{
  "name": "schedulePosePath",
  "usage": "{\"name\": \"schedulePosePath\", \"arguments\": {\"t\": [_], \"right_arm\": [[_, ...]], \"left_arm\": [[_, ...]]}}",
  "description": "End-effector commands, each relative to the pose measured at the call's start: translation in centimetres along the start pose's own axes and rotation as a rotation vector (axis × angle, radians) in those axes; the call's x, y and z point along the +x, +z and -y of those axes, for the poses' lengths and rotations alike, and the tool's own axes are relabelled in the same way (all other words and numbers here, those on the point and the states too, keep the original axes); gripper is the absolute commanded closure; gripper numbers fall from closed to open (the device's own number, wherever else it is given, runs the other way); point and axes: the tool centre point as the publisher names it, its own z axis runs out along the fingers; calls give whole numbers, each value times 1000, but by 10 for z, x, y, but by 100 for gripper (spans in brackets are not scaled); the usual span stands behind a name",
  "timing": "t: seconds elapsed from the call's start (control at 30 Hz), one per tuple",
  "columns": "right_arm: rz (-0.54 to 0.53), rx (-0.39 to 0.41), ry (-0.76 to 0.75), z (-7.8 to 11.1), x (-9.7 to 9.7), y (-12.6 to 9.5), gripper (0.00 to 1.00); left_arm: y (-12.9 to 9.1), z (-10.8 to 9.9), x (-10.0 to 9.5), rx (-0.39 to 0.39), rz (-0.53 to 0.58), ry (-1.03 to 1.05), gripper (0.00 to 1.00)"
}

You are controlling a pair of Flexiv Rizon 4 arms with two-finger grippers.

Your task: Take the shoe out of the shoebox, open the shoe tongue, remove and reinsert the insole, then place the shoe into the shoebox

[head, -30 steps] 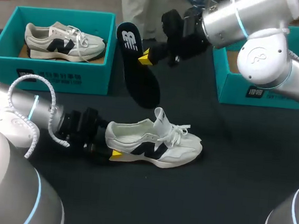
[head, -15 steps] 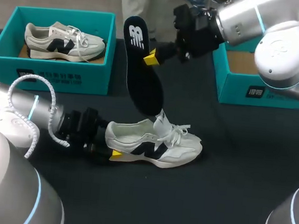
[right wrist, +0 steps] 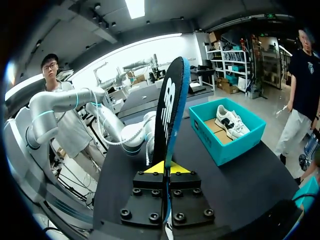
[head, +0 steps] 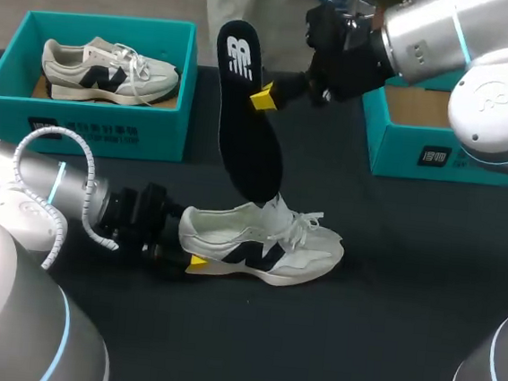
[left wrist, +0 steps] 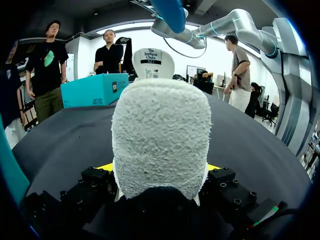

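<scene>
Currently on the black table (head: 389, 285): one white shoe (head: 262, 245), lying on its sole, long axis across the table, heel clamped between the fingers of the left gripper (head: 195, 261), toe pointing away from that arm. One dark insole (head: 247, 118), pinched edge-on at its middle by the right gripper (right wrist: 164, 167), fingers narrow on it. Insole stands steep, logo end uppermost, lower end hanging in the air well above the shoe and its raised tongue. Judged step: removal, with the insole out of the shoe and being lifted up and away. Right arm nearer the teal box (head: 392, 159) with its bare floor; far teal box (head: 98, 130) holds a second shoe (head: 108, 70)
</scene>
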Motion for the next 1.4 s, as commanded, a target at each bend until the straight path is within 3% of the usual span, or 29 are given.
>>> {"name": "schedulePosePath", "arguments": {"t": [0.03, 0.23, 0.47, 0.67, 0.97, 1.4], "right_arm": [[4, -1, 1, 1, 1, 0, 100], [4, -1, 1, 1, 1, 0, 100], [-112, 21, 66, 2, 16, -43, 100], [-96, 14, 126, 5, 34, -67, 100], [-72, 11, 206, 5, 64, -83, 100], [-47, 6, 266, 1, 89, -104, 100]], "left_arm": [[1, -1, 0, -3, 0, 0, 100], [1, -1, 0, -3, 0, 0, 100], [1, -1, 0, -3, 0, 0, 100], [1, -1, 0, -3, 0, 0, 100], [1, -1, 0, -3, 0, 0, 100], [1, -1, 0, -3, 0, 0, 100]]}}
